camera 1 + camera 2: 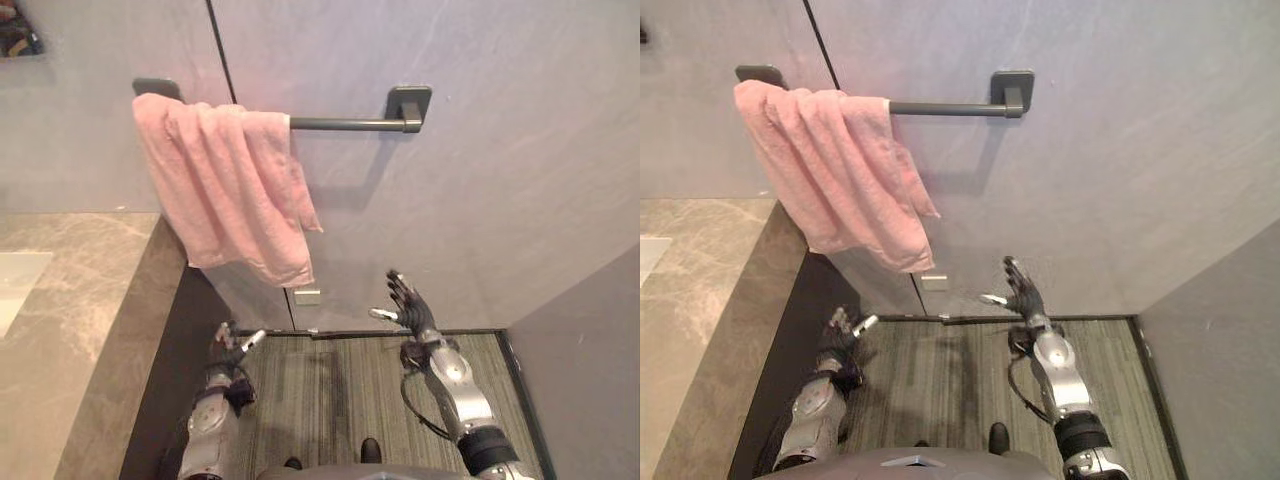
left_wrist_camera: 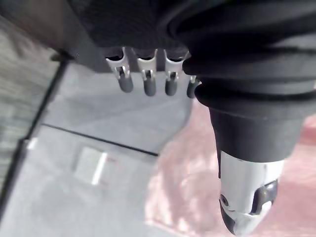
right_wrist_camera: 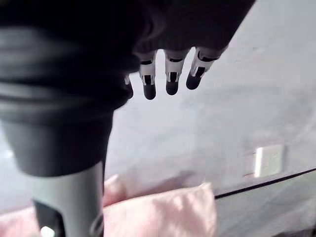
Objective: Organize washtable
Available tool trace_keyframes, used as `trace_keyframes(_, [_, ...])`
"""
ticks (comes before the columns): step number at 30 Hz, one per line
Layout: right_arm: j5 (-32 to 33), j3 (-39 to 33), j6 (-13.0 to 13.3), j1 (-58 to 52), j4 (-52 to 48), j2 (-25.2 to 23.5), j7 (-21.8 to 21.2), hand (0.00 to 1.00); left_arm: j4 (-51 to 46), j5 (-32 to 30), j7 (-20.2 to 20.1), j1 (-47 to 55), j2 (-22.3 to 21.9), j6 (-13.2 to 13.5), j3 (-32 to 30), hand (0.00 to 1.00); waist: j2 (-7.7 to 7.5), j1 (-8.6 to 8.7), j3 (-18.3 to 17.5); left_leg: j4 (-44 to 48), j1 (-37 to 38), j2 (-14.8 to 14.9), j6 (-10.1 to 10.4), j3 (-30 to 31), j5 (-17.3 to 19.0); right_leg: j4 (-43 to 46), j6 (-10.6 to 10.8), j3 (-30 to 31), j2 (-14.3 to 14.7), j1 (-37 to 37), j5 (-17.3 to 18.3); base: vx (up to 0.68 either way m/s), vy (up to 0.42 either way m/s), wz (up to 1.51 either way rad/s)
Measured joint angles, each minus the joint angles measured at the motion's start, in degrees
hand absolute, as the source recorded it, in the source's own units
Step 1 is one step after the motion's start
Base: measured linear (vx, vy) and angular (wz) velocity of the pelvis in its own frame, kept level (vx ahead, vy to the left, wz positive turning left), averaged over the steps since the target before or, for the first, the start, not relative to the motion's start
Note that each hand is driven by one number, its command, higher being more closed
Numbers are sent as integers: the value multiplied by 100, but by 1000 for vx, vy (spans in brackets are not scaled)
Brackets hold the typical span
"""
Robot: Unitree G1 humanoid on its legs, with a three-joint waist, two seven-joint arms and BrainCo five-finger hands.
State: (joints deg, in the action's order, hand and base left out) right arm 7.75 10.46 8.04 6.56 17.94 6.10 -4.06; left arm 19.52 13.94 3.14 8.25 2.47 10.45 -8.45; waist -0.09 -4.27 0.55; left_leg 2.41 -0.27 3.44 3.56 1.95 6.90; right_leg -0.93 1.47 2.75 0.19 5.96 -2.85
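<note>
Closest in, the robot's 2 hands hang over the grey striped floor [image 1: 330, 390], both empty. The left hand [image 1: 228, 348] sits low, just beside the dark side panel [image 1: 170, 370] of the washtable. Its fingers are loose and relaxed, its thumb sticks out toward the middle, and nothing is in its grasp. The right hand [image 1: 410, 305] is held higher, palm turned toward the wall [image 1: 480, 180], with its fingers spread straight and its thumb out to the side. It too holds nothing.

Above them the pink towel [image 1: 225, 185] is draped over the left end of the dark towel bar [image 1: 345, 124], bunched rather than spread. Its folds hang down at a slant, and 1 lower corner drops toward the middle of the wall. The right part of the bar is bare as far as its square bracket [image 1: 410, 105].

The towel touches neither hand. The right hand is below and to the right of the towel's lower corner, near it but apart. The left hand is almost straight under the hanging cloth and well apart from it. A small white plate [image 1: 308, 297] is set in the wall just below the towel's lowest edge, between the 2 hands and about level with the right one's fingers.

To the left, the brown stone countertop [image 1: 70, 300] runs toward the wall, with the pale edge of a basin [image 1: 15, 285] at its far left.
</note>
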Motion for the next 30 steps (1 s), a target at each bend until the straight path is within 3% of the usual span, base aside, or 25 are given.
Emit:
trace_keyframes(6, [3,92,33,844,-59,26,-68,0,-869,83,75,193,-25,65,-93,0,-4,-255,-7,96,-139,-27,-5,52,-1,-74,-5,-22,-26,-1,-133,-63,5,4])
trace_keyframes(14, [8,-124,20,2090,291,360,270,0,-1657,165,90,305,-4,119,-80,0,6,-308,-1,71,-343,-39,3,262,-93,-247,-32,-198,-46,10,-293,-54,-21,13])
trace_keyframes(19, [14,-234,-1,2792,531,687,548,0,-1959,358,68,342,-19,147,6,0,70,-436,43,57,-428,-31,24,336,-126,-249,-35,-275,-38,66,-295,-14,-19,9])
trace_keyframes(30, [246,-185,-117,4097,1301,735,662,0,-2550,595,1,335,-16,181,68,0,72,-579,297,102,-627,-36,46,519,-192,-254,-46,-411,-48,161,-317,-1,-4,8])
